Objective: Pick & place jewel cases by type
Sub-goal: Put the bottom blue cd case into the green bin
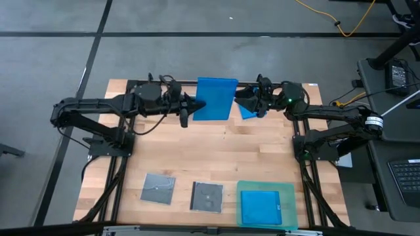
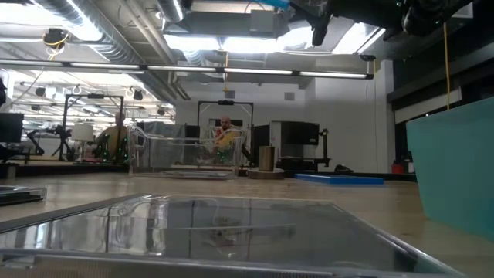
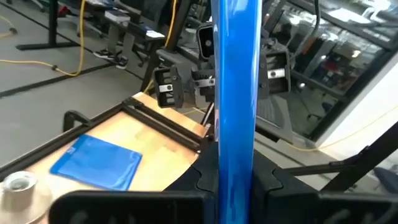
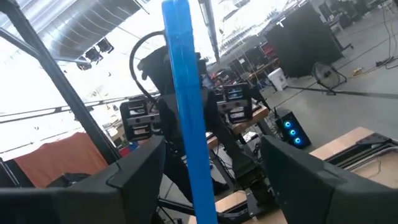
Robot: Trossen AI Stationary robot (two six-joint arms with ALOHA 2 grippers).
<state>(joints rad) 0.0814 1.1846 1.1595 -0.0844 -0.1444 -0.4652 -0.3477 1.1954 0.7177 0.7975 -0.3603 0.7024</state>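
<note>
Blue jewel case [image 1: 216, 98] aloft near the table's 12 o'clock edge, pinched at its 9 o'clock edge by the left gripper [image 1: 191, 105], fingers clenched on it; seen edge-on in the left wrist view [image 3: 235, 93]. Right gripper [image 1: 251, 99] just beside the case's 3 o'clock edge, fingers spread wide to either side of it in the right wrist view [image 4: 186, 124] and not yet closed. Second blue case [image 1: 247, 111] flat on the wood beneath the right gripper. Third blue case [image 1: 260, 206] resting in the teal tray [image 1: 290, 196] at the table's 5 o'clock corner; two grey-black square cases [image 1: 158, 189] [image 1: 207, 196] side by side along the 6 o'clock edge.

Step in hand, by judgement: a mid-air handover of the blue case from left to right. Next move calls for the right fingers to close before the left ones release.

Wooden table [image 1: 216, 157] bare across its centre, giving open room toward the tray; black frame rails close behind at 12 o'clock.
</note>
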